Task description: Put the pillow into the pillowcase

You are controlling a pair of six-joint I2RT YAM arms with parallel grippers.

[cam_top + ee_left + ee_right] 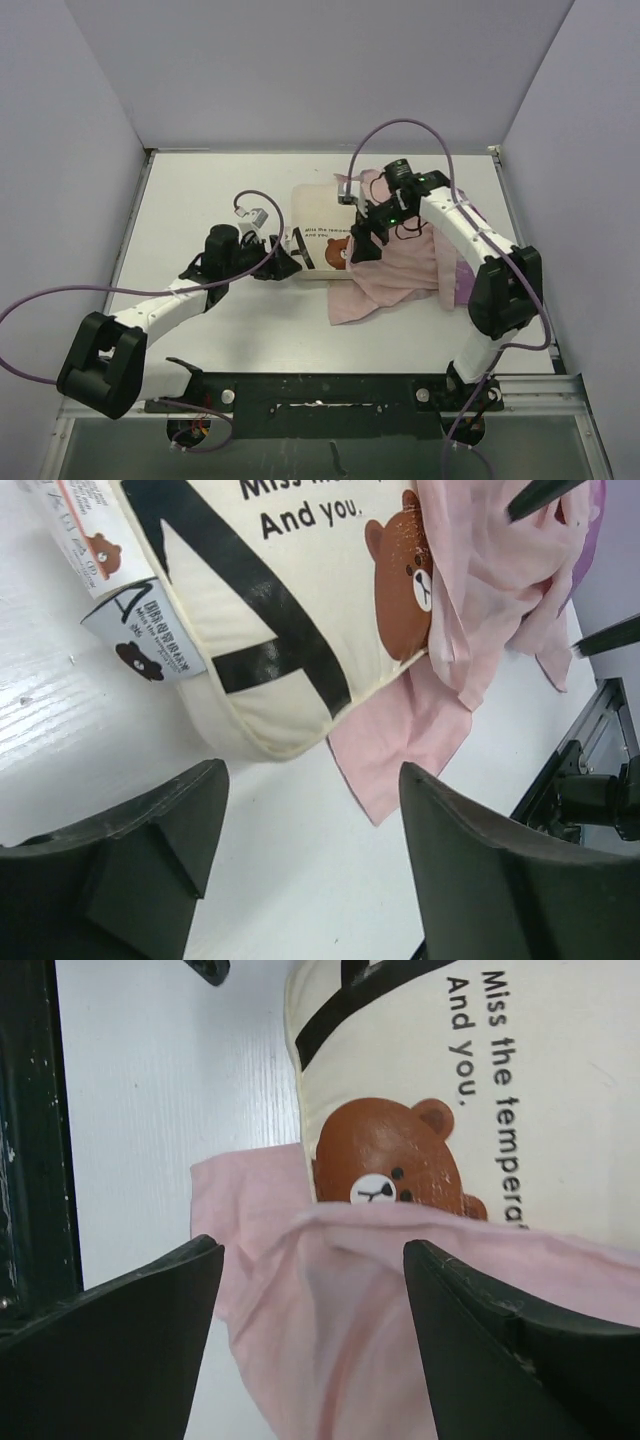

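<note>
The cream pillow (318, 238) lies flat mid-table, its right part under the pale pink pillowcase (400, 270). In the left wrist view the pillow (270, 610) shows its bear face, black text and a small tag (145, 640); the pillowcase (480, 610) drapes over its right edge. My left gripper (288, 266) is open and empty just off the pillow's near-left corner (310, 820). My right gripper (360, 240) is open above the pillowcase's edge where it crosses the bear (390, 1155). In the right wrist view (310, 1300) pink fabric (340, 1350) lies between the jaws, ungripped.
Grey walls enclose the white table (200, 200) on the left, back and right. A black rail (330, 385) runs along the near edge and shows in the left wrist view (590, 770). Purple cables loop above both arms.
</note>
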